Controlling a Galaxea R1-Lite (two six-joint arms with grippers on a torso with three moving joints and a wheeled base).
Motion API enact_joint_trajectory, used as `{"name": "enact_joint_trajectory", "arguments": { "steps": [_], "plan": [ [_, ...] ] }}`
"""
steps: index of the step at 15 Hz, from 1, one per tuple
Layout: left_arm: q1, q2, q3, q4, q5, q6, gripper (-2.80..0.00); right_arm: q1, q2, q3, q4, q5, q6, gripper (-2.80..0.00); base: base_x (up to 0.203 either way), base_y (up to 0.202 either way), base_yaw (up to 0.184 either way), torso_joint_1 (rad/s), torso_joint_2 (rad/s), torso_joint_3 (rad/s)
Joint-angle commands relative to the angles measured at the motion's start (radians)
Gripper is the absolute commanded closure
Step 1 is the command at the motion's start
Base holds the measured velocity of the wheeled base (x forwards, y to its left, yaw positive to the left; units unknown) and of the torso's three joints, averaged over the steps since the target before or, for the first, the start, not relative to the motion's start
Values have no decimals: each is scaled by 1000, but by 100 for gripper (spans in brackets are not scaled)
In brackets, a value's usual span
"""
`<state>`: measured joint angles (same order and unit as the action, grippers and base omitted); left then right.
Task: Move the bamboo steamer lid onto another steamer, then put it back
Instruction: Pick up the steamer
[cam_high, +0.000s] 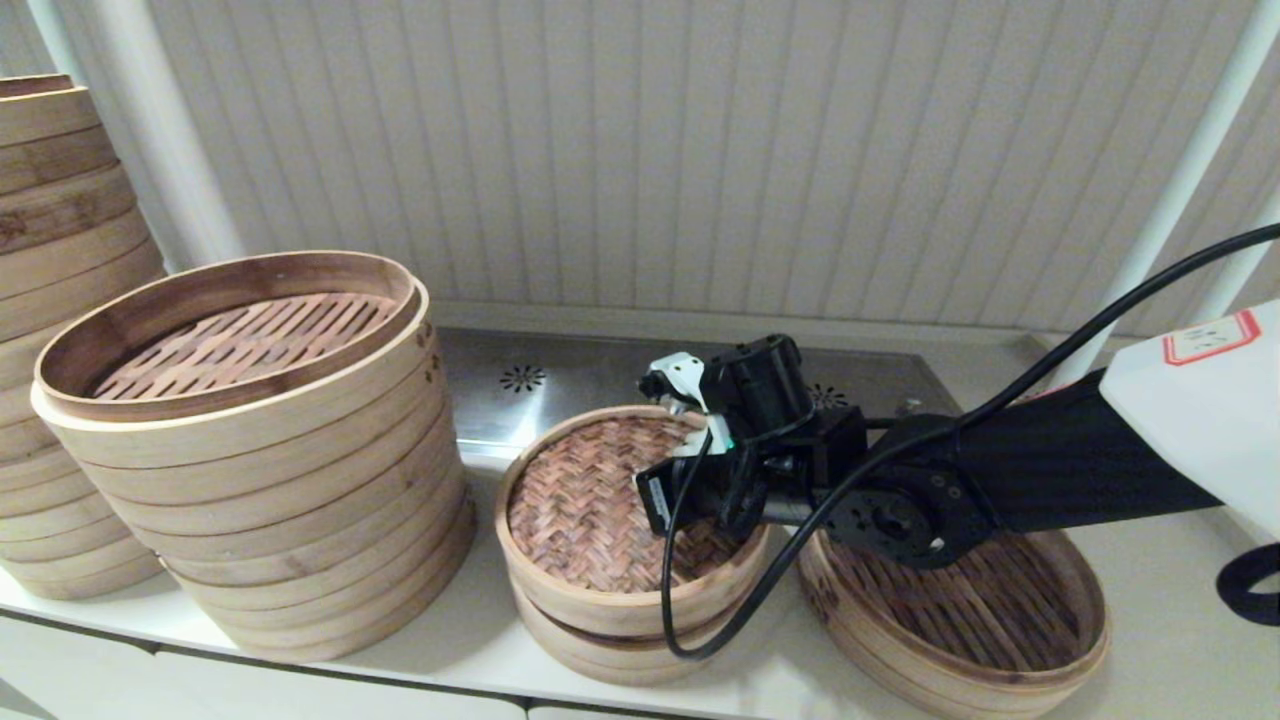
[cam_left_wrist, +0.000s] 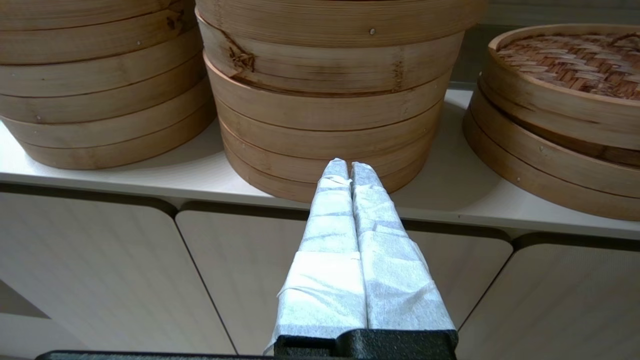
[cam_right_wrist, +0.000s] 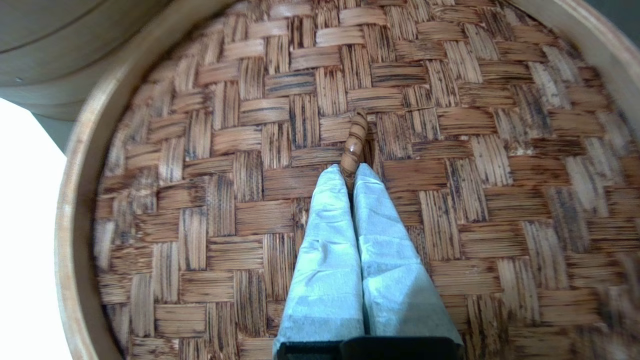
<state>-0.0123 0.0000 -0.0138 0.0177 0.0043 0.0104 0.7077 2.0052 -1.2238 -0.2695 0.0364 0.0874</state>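
The right gripper (cam_right_wrist: 352, 172) is closed on the small brown handle loop (cam_right_wrist: 354, 140) at the centre of the round bamboo steamer lid with its brown herringbone-woven top (cam_high: 590, 500). The lid sits on the small low pale bamboo basket (cam_high: 600, 645) on the white counter (cam_high: 480, 650). The wide slatted-bottom basket (cam_high: 1000, 640) lies under the black right arm, which reaches in from the right. The left gripper (cam_left_wrist: 350, 167), closed on nothing, hangs before the counter's front edge, facing the tall stack of wide baskets (cam_high: 270, 480).
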Motion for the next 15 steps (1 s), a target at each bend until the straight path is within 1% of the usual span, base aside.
{"name": "enact_joint_trajectory", "arguments": {
  "steps": [1, 15],
  "plan": [
    [0, 2, 0, -1, 0, 0, 0, -4, -10, 0, -4, -1, 1, 0, 0, 0, 0, 0, 0, 0],
    [0, 2, 0, 0, 0, 0, 0, -20, -51, -3, -4, -2, 2, 0, 0, 0, 0, 0, 0, 0]
  ]
}}
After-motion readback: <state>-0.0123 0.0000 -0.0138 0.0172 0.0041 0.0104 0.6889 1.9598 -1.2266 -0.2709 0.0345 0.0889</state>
